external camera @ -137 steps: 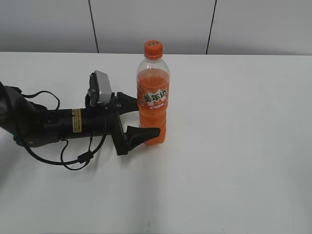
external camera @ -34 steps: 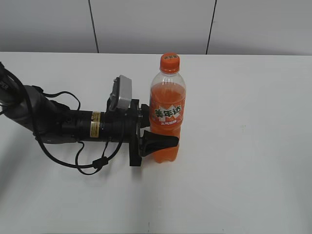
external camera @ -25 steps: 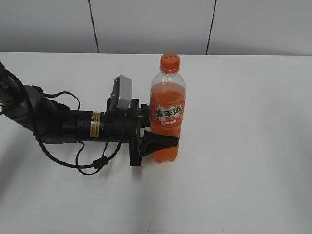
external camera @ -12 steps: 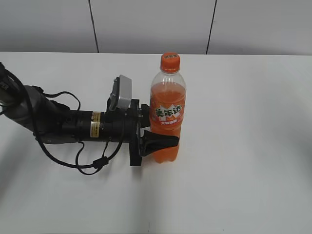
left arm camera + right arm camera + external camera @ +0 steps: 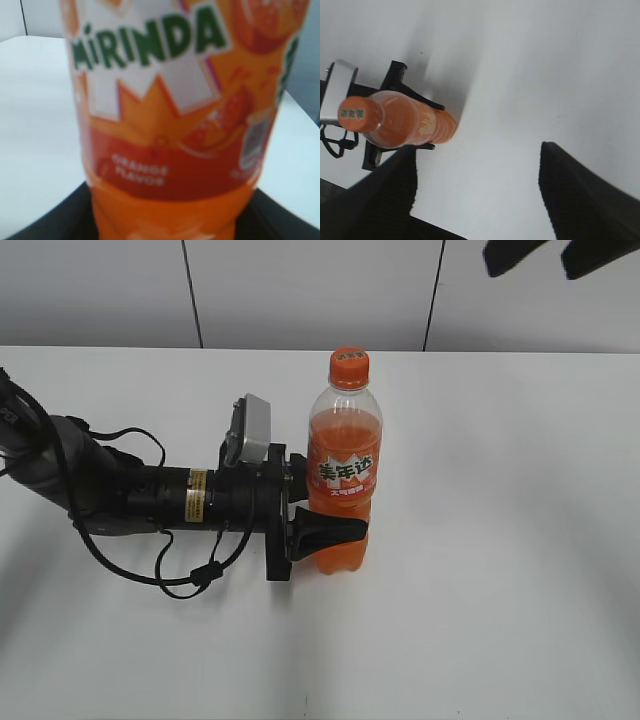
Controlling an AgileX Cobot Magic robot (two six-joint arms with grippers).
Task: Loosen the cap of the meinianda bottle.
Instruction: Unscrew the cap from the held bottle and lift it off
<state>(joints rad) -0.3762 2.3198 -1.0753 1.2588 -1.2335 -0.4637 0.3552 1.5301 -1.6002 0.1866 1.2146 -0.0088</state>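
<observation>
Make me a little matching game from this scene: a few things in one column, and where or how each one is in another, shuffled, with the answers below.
Things:
1. cap
2. meinianda bottle
3. left gripper
4. right gripper

Places or states:
A. high at the top right of the exterior view, jaws apart, holding nothing
B. lying low along the table, jaws closed on the bottle's lower body
C. standing upright, filled with orange drink
D. sitting on top of the bottle's neck, with nothing touching it

Pairs: 1-D, 2-C, 3-B, 4-A
</observation>
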